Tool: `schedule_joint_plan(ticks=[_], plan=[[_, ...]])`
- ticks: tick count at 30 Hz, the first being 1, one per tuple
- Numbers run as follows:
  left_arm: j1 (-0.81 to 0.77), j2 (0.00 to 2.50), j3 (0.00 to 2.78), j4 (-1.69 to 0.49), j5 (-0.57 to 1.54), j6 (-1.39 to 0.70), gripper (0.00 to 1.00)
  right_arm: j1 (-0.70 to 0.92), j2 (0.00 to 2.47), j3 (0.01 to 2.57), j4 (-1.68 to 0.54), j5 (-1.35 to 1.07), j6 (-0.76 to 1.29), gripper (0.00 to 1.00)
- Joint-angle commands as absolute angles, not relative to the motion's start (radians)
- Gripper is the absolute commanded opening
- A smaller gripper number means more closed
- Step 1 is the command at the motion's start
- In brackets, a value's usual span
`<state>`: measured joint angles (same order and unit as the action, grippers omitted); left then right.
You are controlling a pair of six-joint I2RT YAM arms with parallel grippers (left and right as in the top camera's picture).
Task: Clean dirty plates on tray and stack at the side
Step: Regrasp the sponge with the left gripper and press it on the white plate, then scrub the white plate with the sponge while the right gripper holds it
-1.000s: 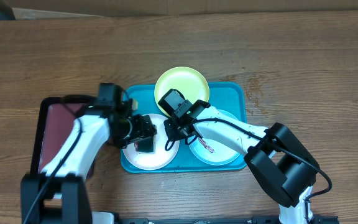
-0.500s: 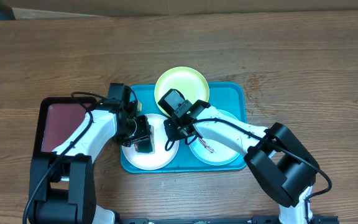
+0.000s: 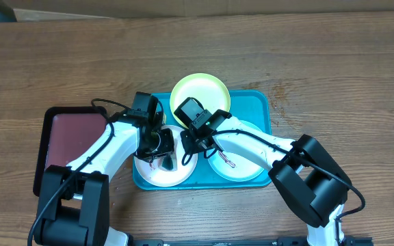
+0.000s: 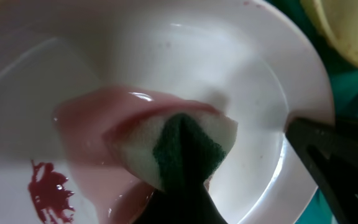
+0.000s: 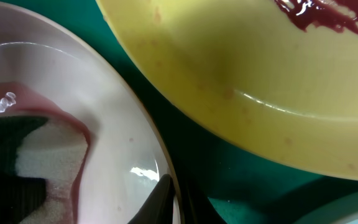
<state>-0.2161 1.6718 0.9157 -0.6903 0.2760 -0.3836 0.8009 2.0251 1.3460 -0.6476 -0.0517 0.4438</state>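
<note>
The left fingers (image 4: 179, 208) are clamped on the sponge (image 4: 188, 140), which presses into the white plate (image 4: 216, 56) at the near-left corner of the tray (image 3: 260, 102), by the counter's near edge. The right fingers (image 3: 185, 149) are closed in a pinch on that plate's right rim. A red smear (image 4: 48, 193) sits beside a pink film. Scrubbing toward it could drag the plate out of that thin pinch or shove it against the smeared yellow-green plate (image 3: 200, 90) at the tray's far edge. The mint-rimmed plate (image 3: 245, 171) lies near-right.
</note>
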Motion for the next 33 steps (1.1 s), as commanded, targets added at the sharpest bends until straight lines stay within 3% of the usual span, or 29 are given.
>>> schedule_joint_plan(ticks=[1, 23, 33], plan=[[-0.229, 1.676, 0.908, -0.668, 0.279, -0.428, 0.04, 0.804, 2.039, 1.334, -0.641, -0.045, 0.446, 0.08], [-0.229, 1.674, 0.793, -0.706, -0.449, -0.573, 0.04, 0.804, 2.039, 1.334, -0.663, -0.033, 0.445, 0.08], [-0.229, 1.673, 1.014, -0.893, -0.458, -0.562, 0.04, 0.804, 2.039, 1.334, -0.663, -0.016, 0.445, 0.08]])
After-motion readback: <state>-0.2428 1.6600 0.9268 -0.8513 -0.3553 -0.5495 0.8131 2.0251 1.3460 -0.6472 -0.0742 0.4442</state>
